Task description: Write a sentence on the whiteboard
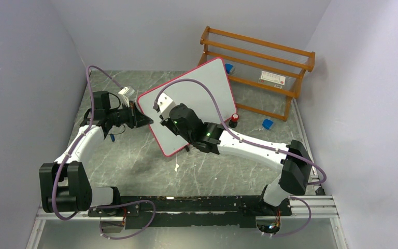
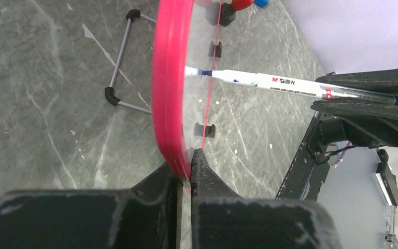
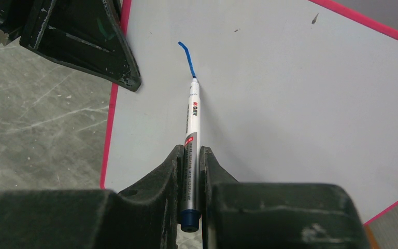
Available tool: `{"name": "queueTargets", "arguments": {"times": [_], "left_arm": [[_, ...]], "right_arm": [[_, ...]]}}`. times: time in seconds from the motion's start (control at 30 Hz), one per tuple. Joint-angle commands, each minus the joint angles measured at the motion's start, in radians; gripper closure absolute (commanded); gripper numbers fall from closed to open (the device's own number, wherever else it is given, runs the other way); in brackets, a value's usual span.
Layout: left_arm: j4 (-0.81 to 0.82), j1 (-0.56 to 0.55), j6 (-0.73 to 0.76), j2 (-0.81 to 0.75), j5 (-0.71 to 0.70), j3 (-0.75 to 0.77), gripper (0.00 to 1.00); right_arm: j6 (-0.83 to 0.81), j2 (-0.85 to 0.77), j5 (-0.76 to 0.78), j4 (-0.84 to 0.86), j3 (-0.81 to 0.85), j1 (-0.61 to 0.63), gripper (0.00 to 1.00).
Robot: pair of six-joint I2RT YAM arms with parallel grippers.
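Surroundings: a wooden rack (image 1: pixel 259 62) stands at the far side of the marble table (image 1: pixel 134 166). In the top view it is at about 1 o'clock from the whiteboard (image 1: pixel 202 93), close behind the board's far corner.
Small things: a black item with a red top (image 1: pixel 234 118) sits just off the board's right edge, between 3 and 4 o'clock. A blue block (image 1: pixel 268 124) lies farther out along the same line.
In the way: from above, the right arm's wrist and its purple cable (image 1: pixel 197 83) cross the board's lower half and hide part of its face.
Whiteboard: it is tilted up off the table, with its white face toward the right arm.
Left gripper (image 2: pixel 189 161): clenched on the board's pink-red frame at the left edge, which is pinched between both fingers.
Right gripper (image 3: pixel 190 155): clamped around the barrel of a white marker (image 3: pixel 193 119), blue end cap rearward, tip pointing to 12 o'clock in its wrist view.
The sentence (image 3: pixel 187 58): so far only one short curved blue stroke, near the board's left edge.
Tip to stroke: the marker tip touches the stroke's lower end, and the left gripper is close by at 10 o'clock.
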Motion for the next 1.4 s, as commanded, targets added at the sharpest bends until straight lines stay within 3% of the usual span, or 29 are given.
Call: {"name": "queueTargets", "arguments": {"times": [0.0, 0.37, 1.37], "left_arm": [[-0.017, -0.017, 0.071, 0.023, -0.072, 0.006, 0.95], [-0.020, -0.017, 0.071, 0.025, -0.080, 0.007, 0.95], [-0.020, -0.016, 0.071, 0.022, -0.077, 0.005, 0.95]], "right_arm": [[0.002, -0.016, 0.001, -0.007, -0.006, -0.001, 1.00], [0.000, -0.068, 0.015, 0.039, -0.016, -0.001, 1.00], [0.015, 0.001, 0.100, 0.104, 0.015, -0.012, 1.00]]}}
